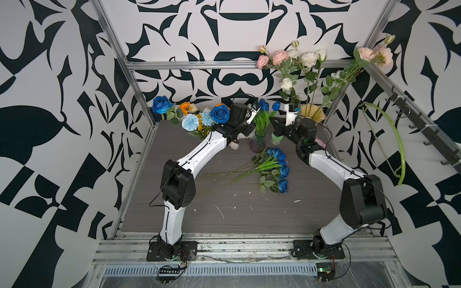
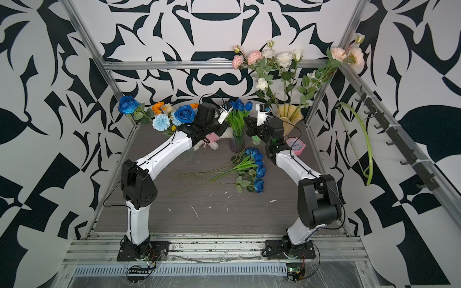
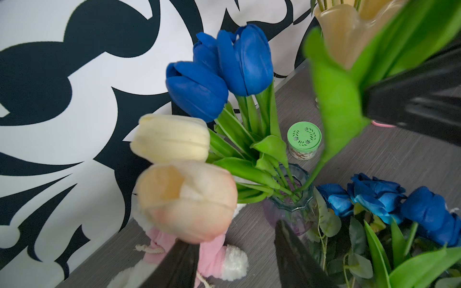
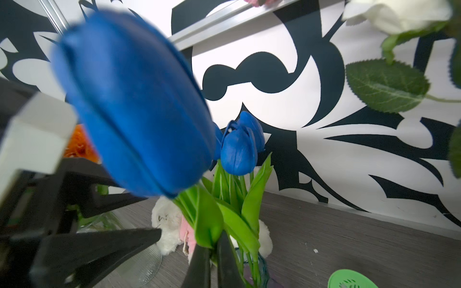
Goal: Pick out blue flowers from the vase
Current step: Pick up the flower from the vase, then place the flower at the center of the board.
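At the grey wood-grain table's [image 1: 224, 219] back-left corner, deep-blue roses [image 1: 219, 114] and pale-blue ruffled carnations [image 1: 190, 122] stand in a mixed bunch, not yet picked. The left gripper [image 3: 232, 233] hangs, jaws apart, by the purple-tinted glass vase [image 1: 257, 144], perhaps to steady it; I can't see contact. Loose blue roses [image 1: 279, 162] lie mid-table, clear of the work. The right gripper [image 4: 212, 240] pinches a dark-blue tulip's [image 4: 132, 104] green stem, ready to draw it out.
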Motion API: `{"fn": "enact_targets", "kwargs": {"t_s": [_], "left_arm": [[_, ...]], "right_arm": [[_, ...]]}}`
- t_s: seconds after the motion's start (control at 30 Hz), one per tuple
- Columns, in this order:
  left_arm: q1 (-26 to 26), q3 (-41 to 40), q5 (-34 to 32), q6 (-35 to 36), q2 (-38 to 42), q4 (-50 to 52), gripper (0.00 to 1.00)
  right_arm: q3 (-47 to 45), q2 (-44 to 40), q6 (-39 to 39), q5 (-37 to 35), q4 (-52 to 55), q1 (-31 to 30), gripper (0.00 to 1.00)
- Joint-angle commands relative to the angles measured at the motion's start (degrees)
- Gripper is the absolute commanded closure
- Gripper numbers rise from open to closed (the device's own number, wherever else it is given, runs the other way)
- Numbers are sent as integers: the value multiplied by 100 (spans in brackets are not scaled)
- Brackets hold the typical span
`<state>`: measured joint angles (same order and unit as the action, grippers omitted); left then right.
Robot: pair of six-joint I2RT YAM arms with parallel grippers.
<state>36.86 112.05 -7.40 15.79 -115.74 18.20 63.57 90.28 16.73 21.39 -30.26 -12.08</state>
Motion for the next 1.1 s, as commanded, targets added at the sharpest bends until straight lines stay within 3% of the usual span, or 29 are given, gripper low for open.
{"fn": "enact_targets", "kwargs": {"t_s": [0.0, 0.3, 0.5, 0.73, 1.07], "left_arm": [[-23, 169, -8, -197, -140, -103, 48], [-30, 47, 4, -196, -52, -202, 48], [-30, -27, -53, -111, 15, -255, 48], [-28, -64, 10, -111, 52, -295, 48], [-29, -165, 54, -120, 137, -316, 49]], "right_arm": [[-296, -620, 358, -231, -680, -4, 100], [-1235, -2077, 769, -759, -876, -5, 100], [-1812, -2663, 1970, -1246, -819, -5, 100], [-2556, -2316, 4349, -1779, -945, -56, 100], [-2805, -1012, 5526, -2558, -1389, -1127, 100]]}}
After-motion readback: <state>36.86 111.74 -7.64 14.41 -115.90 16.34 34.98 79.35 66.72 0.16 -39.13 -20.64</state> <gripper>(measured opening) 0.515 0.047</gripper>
